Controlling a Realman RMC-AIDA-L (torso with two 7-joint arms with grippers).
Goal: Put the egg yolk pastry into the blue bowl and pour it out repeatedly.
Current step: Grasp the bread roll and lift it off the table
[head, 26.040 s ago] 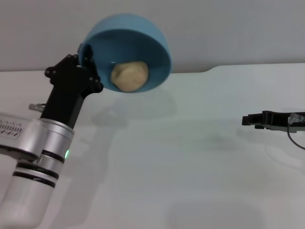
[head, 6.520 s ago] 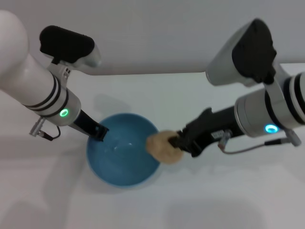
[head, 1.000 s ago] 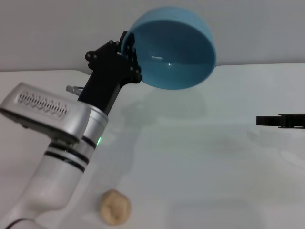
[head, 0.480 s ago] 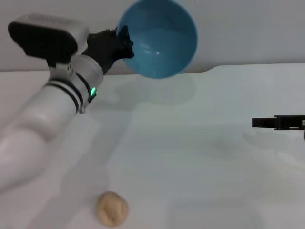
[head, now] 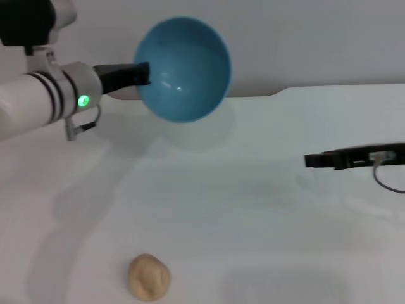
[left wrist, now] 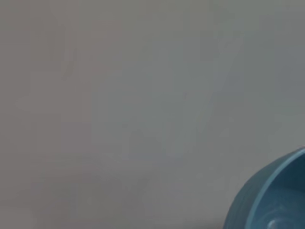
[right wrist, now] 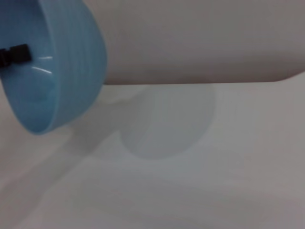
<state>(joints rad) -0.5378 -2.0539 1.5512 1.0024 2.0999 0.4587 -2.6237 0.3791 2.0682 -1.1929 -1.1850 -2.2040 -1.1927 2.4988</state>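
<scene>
The blue bowl hangs in the air above the far left of the table, tipped on its side, its empty inside facing me. My left gripper is shut on its rim from the left. The bowl's edge fills one corner of the left wrist view. In the right wrist view the bowl shows with a black finger on its rim. The egg yolk pastry lies alone on the table near the front edge, well below the bowl. My right gripper hovers low at the right, pointing left, away from both.
The white table carries the bowl's soft shadow beneath the bowl. A grey wall runs behind the table's far edge. A thin cable hangs from the right wrist.
The left arm has swung to the left and brought the tipped bowl lower. The right gripper has slid further left into view. The pastry lies where it was.
</scene>
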